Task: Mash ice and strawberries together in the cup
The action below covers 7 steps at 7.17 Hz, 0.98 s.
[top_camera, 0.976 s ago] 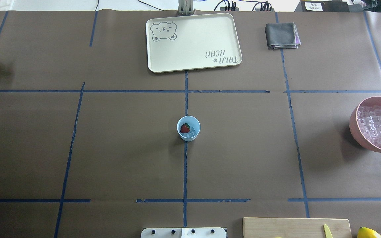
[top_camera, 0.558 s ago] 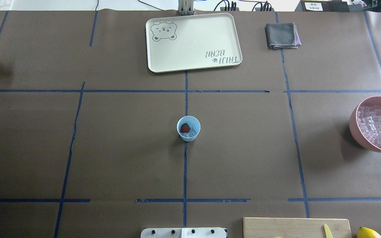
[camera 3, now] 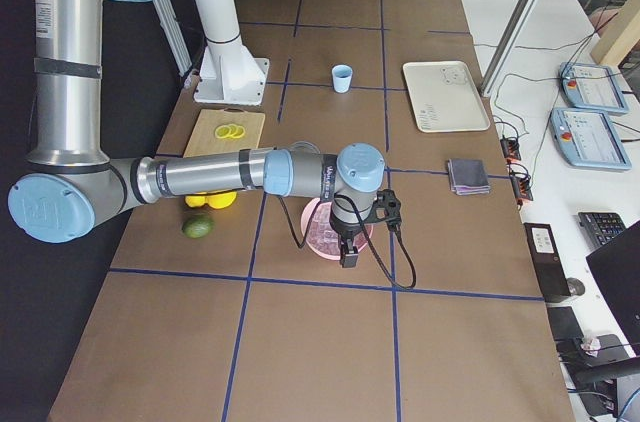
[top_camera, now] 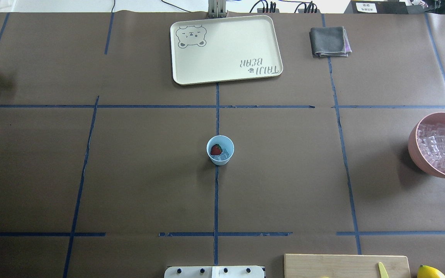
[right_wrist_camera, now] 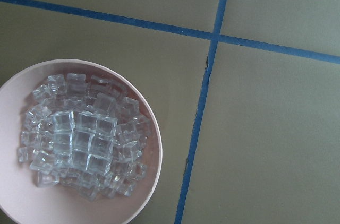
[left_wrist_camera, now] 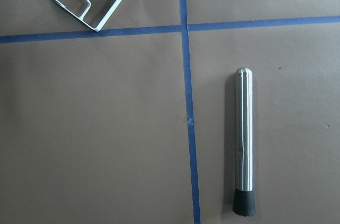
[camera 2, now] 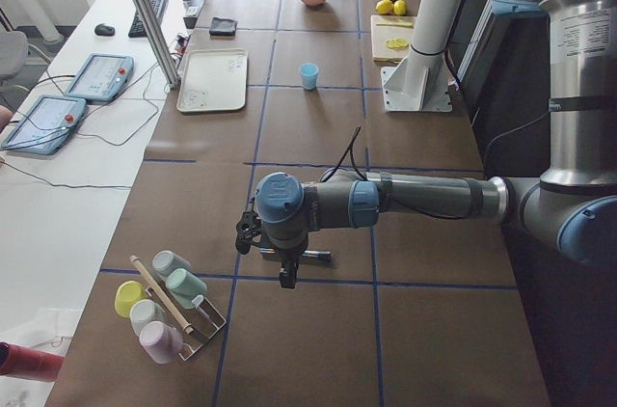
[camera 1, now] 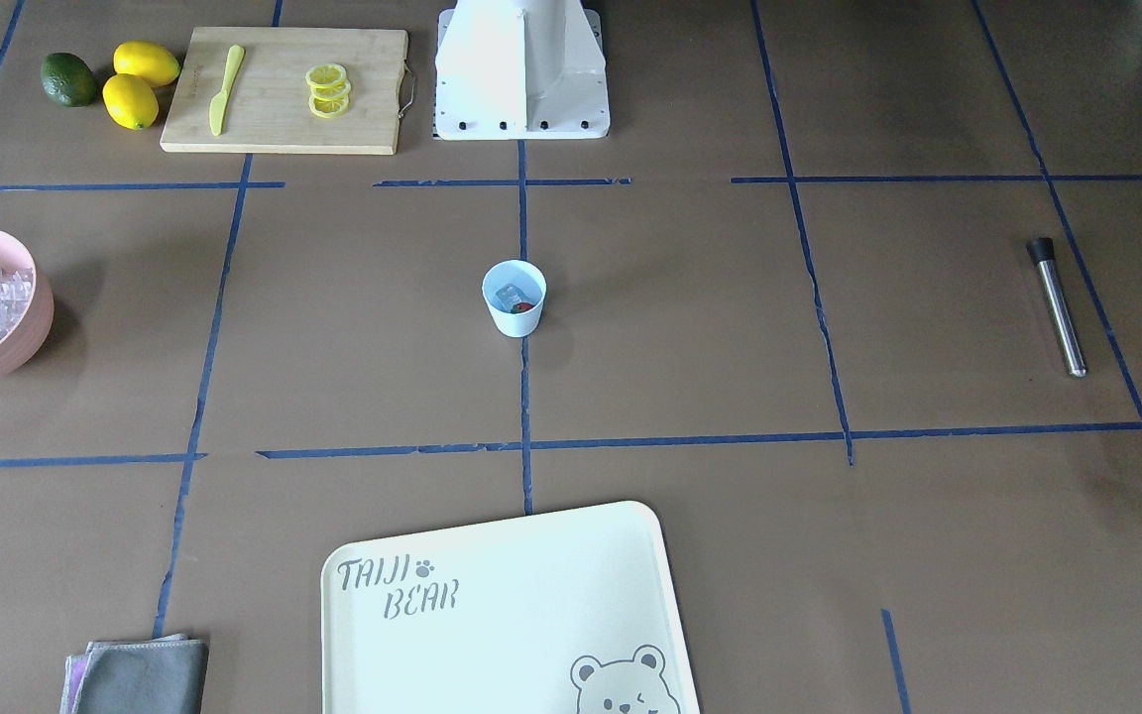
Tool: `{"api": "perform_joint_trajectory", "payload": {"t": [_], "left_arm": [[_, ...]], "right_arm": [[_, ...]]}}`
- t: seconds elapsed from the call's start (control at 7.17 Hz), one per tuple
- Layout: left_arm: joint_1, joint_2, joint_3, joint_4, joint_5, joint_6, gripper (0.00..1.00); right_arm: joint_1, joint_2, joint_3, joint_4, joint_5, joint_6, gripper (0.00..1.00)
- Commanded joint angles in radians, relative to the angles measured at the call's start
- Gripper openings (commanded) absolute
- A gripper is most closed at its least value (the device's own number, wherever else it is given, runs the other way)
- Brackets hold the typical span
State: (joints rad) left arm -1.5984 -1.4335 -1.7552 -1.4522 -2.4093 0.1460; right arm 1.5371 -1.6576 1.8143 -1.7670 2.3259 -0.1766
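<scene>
The pale blue cup [top_camera: 220, 150] stands upright at the middle of the table [top_camera: 129, 173], on a crossing-free stretch of the central blue tape line [top_camera: 216, 200]. Inside it lie one red strawberry [top_camera: 216, 150] and, touching it, a few clear pieces of ice [top_camera: 226, 153]. Nothing else touches the cup. Well apart on the robot's left, a steel rod [camera 1: 1058, 305] with a black end lies flat on the table. The left gripper [camera 2: 287, 270] hangs above the rod, but I cannot tell how wide its jaws stand. Well apart on the robot's right sits a pink bowl [top_camera: 416, 157] heaped with clear cubes [right_wrist_camera: 79, 139]. The right gripper [camera 3: 348, 252] hovers over the bowl, its opening likewise impossible to judge. A cream tray [top_camera: 226, 50] lies at the far edge.
</scene>
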Motion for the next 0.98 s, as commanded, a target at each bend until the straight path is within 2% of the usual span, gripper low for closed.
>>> {"api": "perform_joint_trajectory", "payload": {"t": [0.0,0.28,0.84], "left_arm": [[0.000,0.012,-0.001,0.009,0.006,0.000,1.00],[0.000,0.013,-0.006,0.010,0.010,0.000,1.00],[0.002,0.013,-0.006,0.010,0.013,-0.002,1.00]], "right_arm": [[0.000,-0.010,-0.001,-0.002,-0.004,0.006,1.00],[0.000,-0.010,-0.006,-0.002,0.058,0.012,1.00],[0.000,-0.013,0.005,-0.002,0.064,0.012,1.00]]}}
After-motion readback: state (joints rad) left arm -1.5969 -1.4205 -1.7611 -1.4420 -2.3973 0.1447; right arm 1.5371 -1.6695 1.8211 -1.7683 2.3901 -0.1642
